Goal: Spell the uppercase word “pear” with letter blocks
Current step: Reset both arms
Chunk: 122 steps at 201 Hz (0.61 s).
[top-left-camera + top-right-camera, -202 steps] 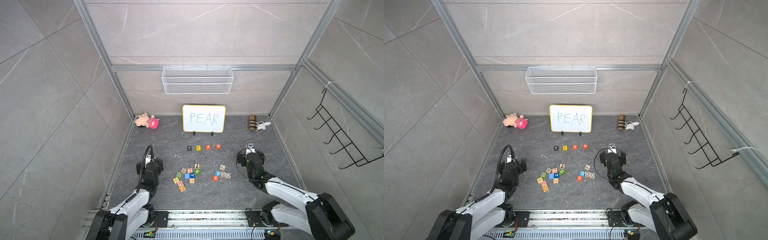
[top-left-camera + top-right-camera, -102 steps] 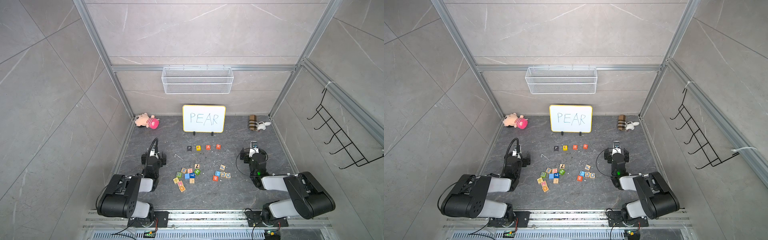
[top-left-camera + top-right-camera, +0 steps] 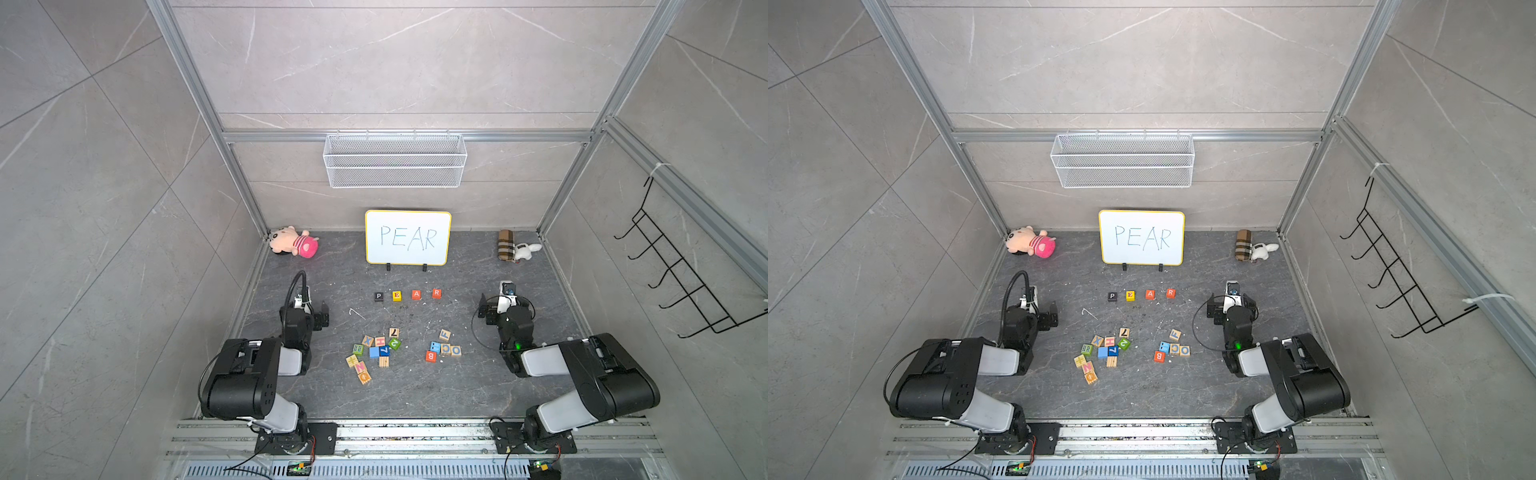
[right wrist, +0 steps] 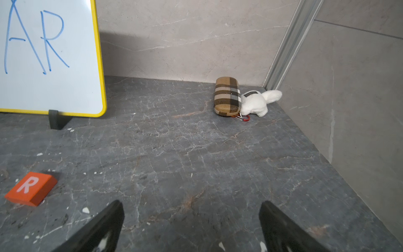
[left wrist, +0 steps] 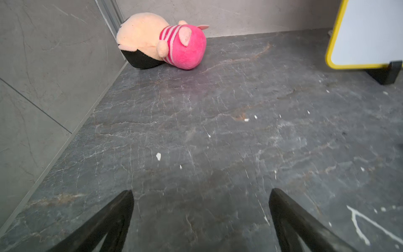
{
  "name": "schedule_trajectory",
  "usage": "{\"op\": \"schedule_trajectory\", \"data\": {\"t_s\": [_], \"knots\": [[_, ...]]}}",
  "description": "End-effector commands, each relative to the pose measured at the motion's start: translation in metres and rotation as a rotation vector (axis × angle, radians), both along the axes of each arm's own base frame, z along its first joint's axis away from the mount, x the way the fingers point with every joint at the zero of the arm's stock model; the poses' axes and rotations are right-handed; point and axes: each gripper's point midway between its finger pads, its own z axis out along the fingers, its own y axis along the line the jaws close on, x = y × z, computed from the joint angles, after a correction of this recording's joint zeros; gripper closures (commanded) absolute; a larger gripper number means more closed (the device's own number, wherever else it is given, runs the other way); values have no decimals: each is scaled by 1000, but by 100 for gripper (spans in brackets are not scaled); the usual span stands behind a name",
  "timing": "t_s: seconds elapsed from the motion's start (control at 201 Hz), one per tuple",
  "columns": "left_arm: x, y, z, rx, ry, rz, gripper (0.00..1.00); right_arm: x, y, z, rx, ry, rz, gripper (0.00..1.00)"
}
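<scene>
The four letter blocks stand in a row on the dark floor in front of the whiteboard and read P point(image 3: 378, 296), E point(image 3: 397, 296), A point(image 3: 416, 294), R point(image 3: 436, 293); both top views show the row, with the black P block point(image 3: 1112, 296) at its left end. My left gripper point(image 3: 305, 310) hangs low to the left of the row, open, with only bare floor between its fingers point(image 5: 122, 209). My right gripper point(image 3: 503, 306) sits to the right of the row, also open and empty. The right wrist view shows the orange-red R block point(image 4: 31, 188) off to one side of the jaws.
A whiteboard point(image 3: 407, 237) marked PEAR stands at the back. Two clusters of loose cubes point(image 3: 376, 353) point(image 3: 442, 348) lie nearer the rail. A pink plush point(image 3: 293, 242) and a plaid case point(image 3: 505, 245) occupy the back corners. A wire basket point(image 3: 395, 160) hangs on the wall.
Both arms have folded up, their elbows raised high. The grippers stayed open and low. The row of blocks has not moved.
</scene>
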Motion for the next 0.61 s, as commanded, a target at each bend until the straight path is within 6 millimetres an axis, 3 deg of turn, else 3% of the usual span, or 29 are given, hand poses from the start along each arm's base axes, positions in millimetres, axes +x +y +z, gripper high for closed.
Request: {"op": "schedule_trajectory", "data": {"t_s": [0.0, 0.602], "knots": [[7, 7, 5, -79, 7, 18, 0, 5, -5, -8, 50, 47, -8, 1], [7, 7, 4, -82, 14, 18, 0, 7, -12, -10, 72, 62, -10, 1]]}}
